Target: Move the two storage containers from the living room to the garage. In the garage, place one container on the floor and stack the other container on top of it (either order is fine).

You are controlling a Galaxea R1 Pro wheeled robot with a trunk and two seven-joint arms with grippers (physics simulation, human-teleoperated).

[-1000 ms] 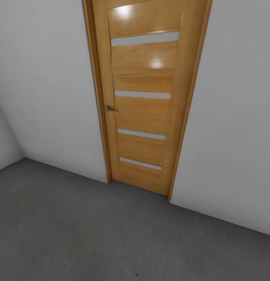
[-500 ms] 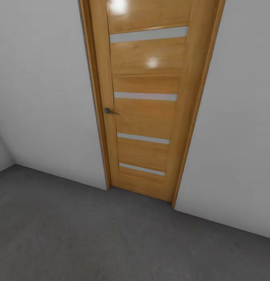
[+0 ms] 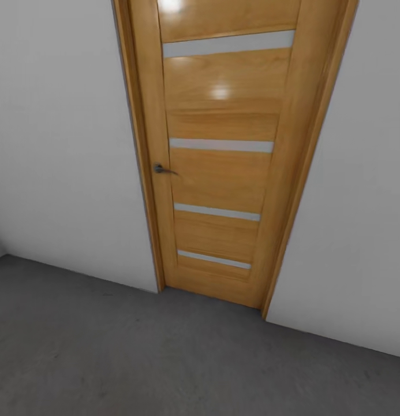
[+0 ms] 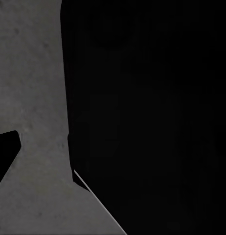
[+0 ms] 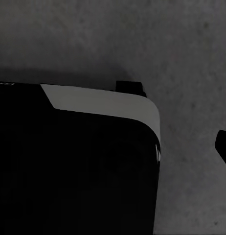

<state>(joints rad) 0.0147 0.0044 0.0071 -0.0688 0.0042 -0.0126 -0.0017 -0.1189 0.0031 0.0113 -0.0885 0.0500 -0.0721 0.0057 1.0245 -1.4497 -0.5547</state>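
Note:
The two storage containers are out of view. I face a wall of the garage, where a shut wooden door (image 3: 223, 173) with pale horizontal strips and a small metal handle (image 3: 159, 169) stands straight ahead. Rough dark-grey concrete floor (image 3: 107, 358) runs up to it. In the left wrist view a dark finger tip (image 4: 5, 152) pokes in over the floor (image 4: 34, 98). The right wrist view has a dark tip (image 5: 224, 147) at the frame's edge above the floor (image 5: 181, 44). Nothing lies between or near these tips.
Plain white walls (image 3: 61, 144) flank the door on both sides. A large black part of the robot's body (image 4: 152, 117) covers most of the left wrist view. Another, with a light rim (image 5: 98, 105), covers much of the right wrist view.
The whole head picture has shifted: the door looks bigger and closer, and the room corner at the left has slid almost out of the frame, so the camera has moved.

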